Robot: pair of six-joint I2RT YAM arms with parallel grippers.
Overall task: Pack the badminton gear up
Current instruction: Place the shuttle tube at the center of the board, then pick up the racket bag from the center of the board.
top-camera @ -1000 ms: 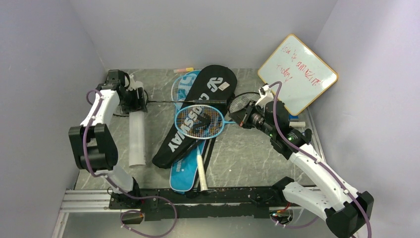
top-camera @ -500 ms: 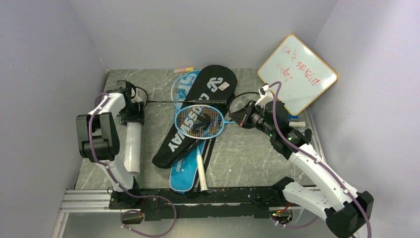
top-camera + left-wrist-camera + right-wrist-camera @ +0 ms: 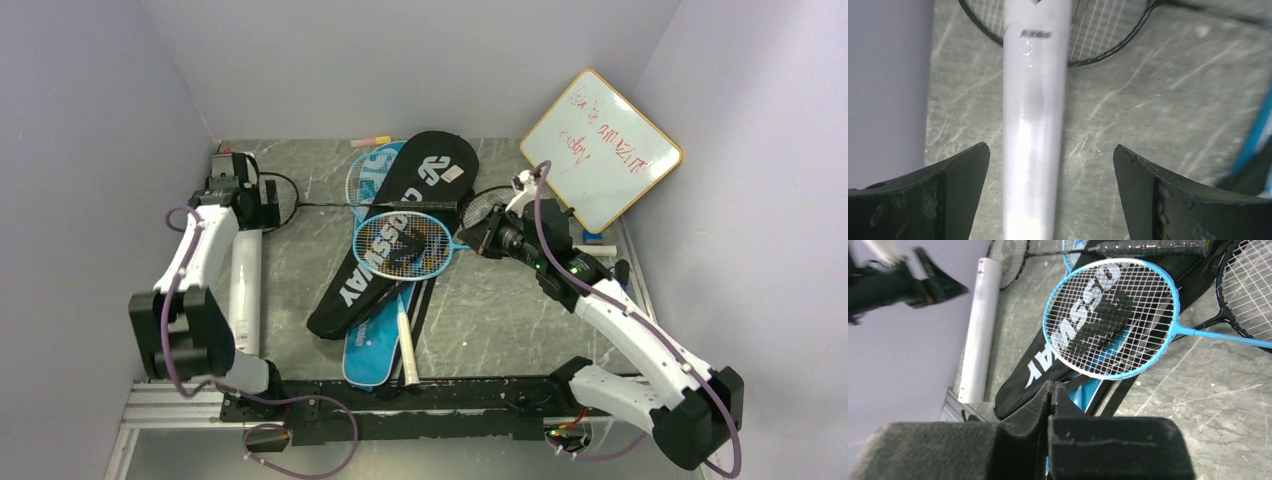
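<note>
Grey marble tabletop (image 3: 500, 310): your light-blue-framed racket (image 3: 1110, 317) lies on the black racket-shaped bag (image 3: 350, 285), to the left of the right gripper (image 3: 1052, 390), jaws together; left gripper (image 3: 1050, 150), jaws apart.

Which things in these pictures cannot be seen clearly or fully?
- Top view: writing on the whiteboard is too small to read.
- Top view: the blue bag lies mostly under the black bag.
- Left wrist view: frame edges cut off the white tube.
- Right wrist view: the left arm is motion-blurred.

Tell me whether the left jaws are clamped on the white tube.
No: the left jaws stand wide open, clear of the white tube between them.
</note>
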